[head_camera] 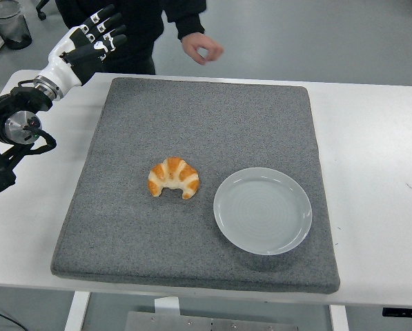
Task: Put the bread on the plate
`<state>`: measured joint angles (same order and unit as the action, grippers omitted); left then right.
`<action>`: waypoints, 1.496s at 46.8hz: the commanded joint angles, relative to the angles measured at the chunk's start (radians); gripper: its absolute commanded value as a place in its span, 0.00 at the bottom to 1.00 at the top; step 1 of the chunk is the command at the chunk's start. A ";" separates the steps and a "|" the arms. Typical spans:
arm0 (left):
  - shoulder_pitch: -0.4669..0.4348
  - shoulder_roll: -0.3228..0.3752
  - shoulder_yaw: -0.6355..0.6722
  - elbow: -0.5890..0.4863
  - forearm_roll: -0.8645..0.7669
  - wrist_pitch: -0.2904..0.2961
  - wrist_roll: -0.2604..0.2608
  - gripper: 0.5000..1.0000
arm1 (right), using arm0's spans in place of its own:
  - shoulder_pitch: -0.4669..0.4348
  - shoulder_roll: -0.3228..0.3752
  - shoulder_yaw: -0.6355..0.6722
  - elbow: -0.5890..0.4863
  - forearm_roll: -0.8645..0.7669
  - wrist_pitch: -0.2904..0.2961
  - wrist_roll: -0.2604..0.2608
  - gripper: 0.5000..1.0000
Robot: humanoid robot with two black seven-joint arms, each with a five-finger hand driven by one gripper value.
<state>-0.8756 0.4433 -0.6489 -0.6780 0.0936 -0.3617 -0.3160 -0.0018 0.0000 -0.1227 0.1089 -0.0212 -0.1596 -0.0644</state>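
You see the bread [173, 177], a croissant with golden stripes, lying on the grey mat [192, 124] a little left of the mat's middle. Its curved back faces away from you and its two tips point toward the near edge of the table. Nothing touches it.

Just to the right of the bread, with a narrow strip of mat between them, sits the plate [263, 210]. You can note that it is round, pale and glossy, that it holds nothing, and that it lies flat toward the mat's near right part.

The mat covers most of the white table [371, 152], leaving bare margins at the left, the right and the near edge.

The left hand [92, 40] is raised at the far left corner, beyond the mat's far left corner and well apart from the bread. Its fingers [109, 29] are extended, spread apart and pointing up and to the right; the hand is relaxed and holds nothing. The black left arm [16, 127] enters from the left edge and bends over the table's left margin.

At the top you see a person [133, 21] in dark clothing standing behind the table, with one hand [201, 47] hanging loosely curled above the far edge, holding nothing that you can make out.
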 commanded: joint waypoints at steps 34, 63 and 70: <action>0.001 -0.003 0.002 0.000 0.002 0.000 0.000 0.98 | 0.000 0.000 0.000 0.000 0.001 0.000 0.000 0.88; 0.001 -0.003 0.000 0.000 0.003 0.000 -0.002 0.98 | 0.000 0.000 0.000 0.000 0.001 0.000 0.000 0.88; 0.000 -0.003 0.002 -0.002 0.005 0.006 -0.002 0.98 | -0.001 0.000 0.000 0.000 0.000 0.000 0.000 0.88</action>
<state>-0.8744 0.4405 -0.6482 -0.6780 0.0982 -0.3594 -0.3167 -0.0021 0.0000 -0.1227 0.1089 -0.0205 -0.1595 -0.0644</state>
